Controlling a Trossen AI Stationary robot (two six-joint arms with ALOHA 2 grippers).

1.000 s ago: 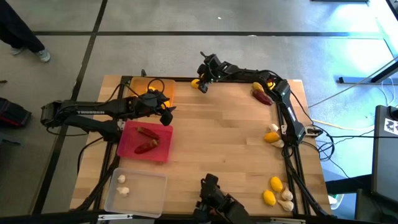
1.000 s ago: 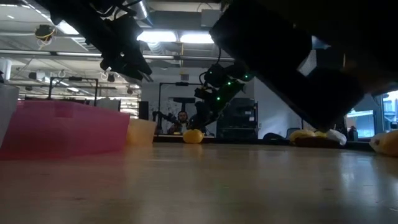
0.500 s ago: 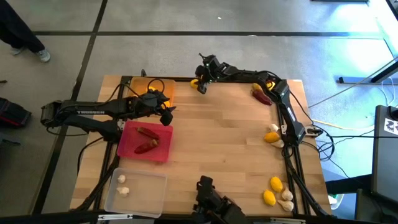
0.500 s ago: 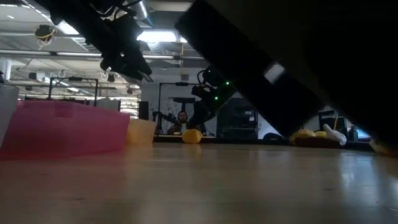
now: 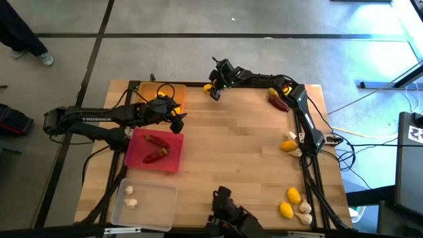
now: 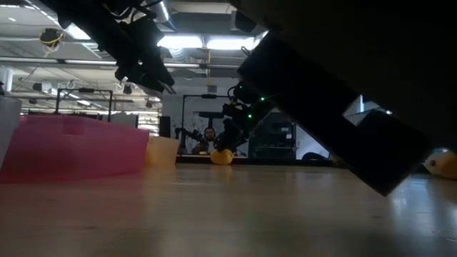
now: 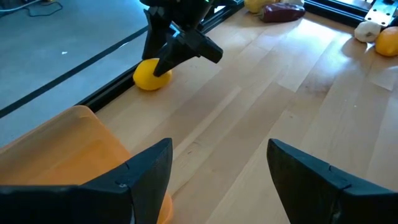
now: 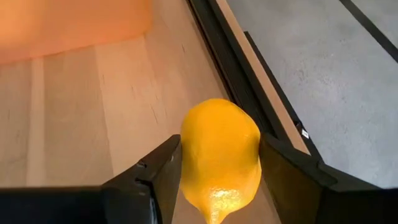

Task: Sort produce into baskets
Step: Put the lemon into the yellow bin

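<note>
A yellow lemon (image 8: 219, 149) lies on the table at its far edge (image 5: 208, 87), next to the black rail. My right gripper (image 8: 221, 140) is shut on it. My left gripper (image 7: 217, 168) hangs open over the near corner of the orange basket (image 5: 153, 92), empty. The red basket (image 5: 135, 157) holds two dark red peppers (image 5: 156, 140). In the clear basket (image 5: 158, 201) lie two garlic bulbs (image 5: 131, 197). My right gripper has the lemon's two long sides (image 8: 186, 155) between its two fingers (image 8: 158, 171), with no gap showing on either side. The fingers come slanting down from the table's right and lie along the lemon, reaching about half its length. The lemon's underside rests on the table (image 6: 221, 161).
More produce lies along the right edge: a lemon and a pepper (image 5: 279, 100), a lemon with garlic (image 5: 289, 144), two lemons with garlic (image 5: 294, 203). The black rail (image 8: 230, 74) runs beside the held lemon. A dark object (image 5: 228, 215) stands at the near edge.
The dark object at the table's near edge has shifted about in front of the low camera. Both arms and the produce stand as before.
</note>
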